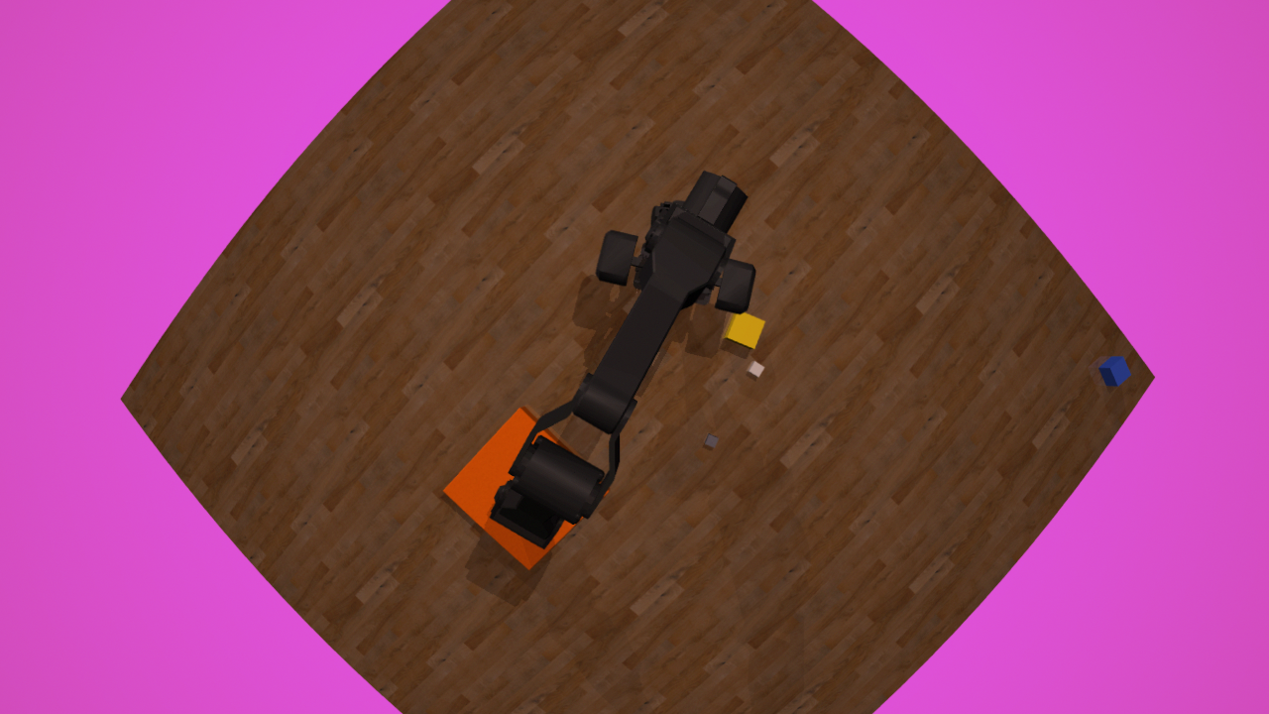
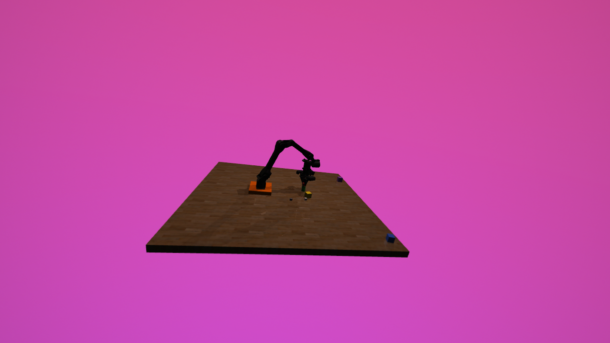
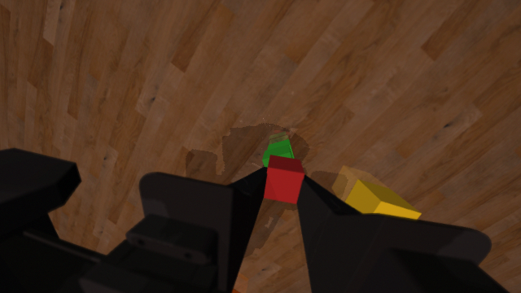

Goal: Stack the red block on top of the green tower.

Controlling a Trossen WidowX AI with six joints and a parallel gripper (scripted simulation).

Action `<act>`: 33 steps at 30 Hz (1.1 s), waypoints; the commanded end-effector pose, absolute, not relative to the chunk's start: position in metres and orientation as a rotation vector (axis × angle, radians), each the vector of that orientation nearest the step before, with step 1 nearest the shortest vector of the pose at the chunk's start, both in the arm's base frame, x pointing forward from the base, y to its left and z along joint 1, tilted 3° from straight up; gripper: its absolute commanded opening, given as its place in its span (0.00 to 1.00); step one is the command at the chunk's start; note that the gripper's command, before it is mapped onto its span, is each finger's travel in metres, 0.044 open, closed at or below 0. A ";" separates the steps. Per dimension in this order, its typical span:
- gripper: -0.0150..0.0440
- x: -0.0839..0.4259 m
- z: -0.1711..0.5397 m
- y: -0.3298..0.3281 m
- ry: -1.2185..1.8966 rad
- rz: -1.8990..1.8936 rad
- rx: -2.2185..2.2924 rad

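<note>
Even, dim overhead light; soft shadows beneath the arm (image 1: 647, 328); top view bows the table (image 1: 355, 266) edges.

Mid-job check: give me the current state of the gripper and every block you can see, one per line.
gripper: shut on the red block, lowered over the tower.
red block: held between the fingers, not released.
green tower: upright, directly beyond the red block; contact unclear.
yellow block: on the floor beside the tower.
blue block: near the floor's edge.
</note>
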State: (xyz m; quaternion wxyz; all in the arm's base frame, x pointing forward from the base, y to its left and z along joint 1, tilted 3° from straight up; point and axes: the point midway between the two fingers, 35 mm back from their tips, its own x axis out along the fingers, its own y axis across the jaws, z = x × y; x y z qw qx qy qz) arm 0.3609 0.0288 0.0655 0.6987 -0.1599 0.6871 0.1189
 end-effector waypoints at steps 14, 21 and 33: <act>0.25 0.361 0.064 0.029 1.531 0.268 -0.351; 0.25 0.361 0.066 0.030 1.531 0.268 -0.351; 0.74 0.361 0.065 0.029 1.531 0.265 -0.356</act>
